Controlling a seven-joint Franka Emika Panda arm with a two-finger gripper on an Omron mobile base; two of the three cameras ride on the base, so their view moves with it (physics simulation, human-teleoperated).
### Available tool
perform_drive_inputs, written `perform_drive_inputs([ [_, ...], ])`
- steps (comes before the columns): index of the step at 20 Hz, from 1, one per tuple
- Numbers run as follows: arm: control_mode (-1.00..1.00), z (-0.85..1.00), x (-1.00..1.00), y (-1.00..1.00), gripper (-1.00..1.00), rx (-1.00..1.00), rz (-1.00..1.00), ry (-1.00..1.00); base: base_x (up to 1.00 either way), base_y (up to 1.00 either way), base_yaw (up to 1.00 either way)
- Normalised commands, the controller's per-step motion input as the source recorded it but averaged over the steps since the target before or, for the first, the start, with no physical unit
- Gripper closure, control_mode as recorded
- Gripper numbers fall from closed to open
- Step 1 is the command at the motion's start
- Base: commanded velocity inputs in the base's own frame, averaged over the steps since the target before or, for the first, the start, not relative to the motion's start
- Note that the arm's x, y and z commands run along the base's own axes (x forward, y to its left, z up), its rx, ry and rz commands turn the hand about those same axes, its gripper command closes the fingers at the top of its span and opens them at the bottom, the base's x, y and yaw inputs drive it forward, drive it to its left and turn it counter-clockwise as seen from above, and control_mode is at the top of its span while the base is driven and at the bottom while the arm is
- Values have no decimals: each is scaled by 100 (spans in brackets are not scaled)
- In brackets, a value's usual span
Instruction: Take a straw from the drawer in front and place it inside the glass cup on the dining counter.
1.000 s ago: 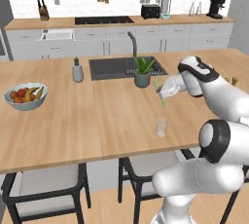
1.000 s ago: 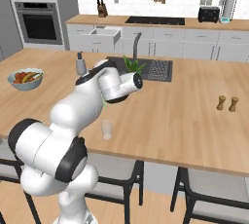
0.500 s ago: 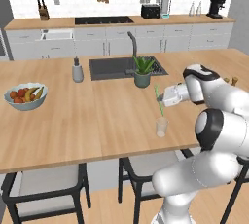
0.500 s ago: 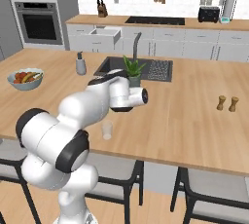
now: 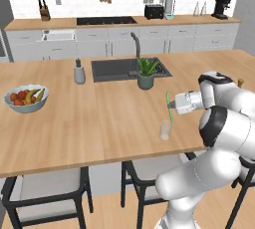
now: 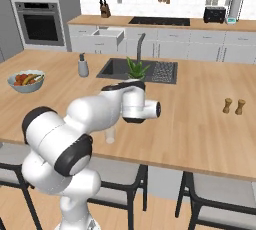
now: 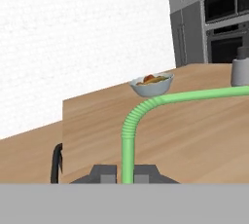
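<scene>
Okay, my gripper [image 5: 173, 104] is clamped on the straw [image 5: 169, 106]. I see it hanging just above the cup [image 5: 165, 129] on the counter [image 5: 89, 118].

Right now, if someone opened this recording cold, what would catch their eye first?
The green straw, pinched in the end effector, stands nearly upright just above the clear glass cup near the front edge of the wooden dining counter. In the hand view the straw's ribbed bend arcs across the picture. A fruit bowl sits far to the left on the same counter.
</scene>
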Motion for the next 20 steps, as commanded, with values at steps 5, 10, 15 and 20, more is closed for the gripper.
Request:
perform_drive_inputs([
  [5, -100, -6, 2, 15, 100, 0, 0, 0, 0, 0, 0],
  [10, -100, -25, 3, 4, 100, 0, 0, -2, 0, 0, 0],
  [15, -100, -17, 8, 0, 100, 0, 0, -7, 0, 0, 0],
  [20, -100, -6, 13, 0, 100, 0, 0, -7, 0, 0, 0],
])
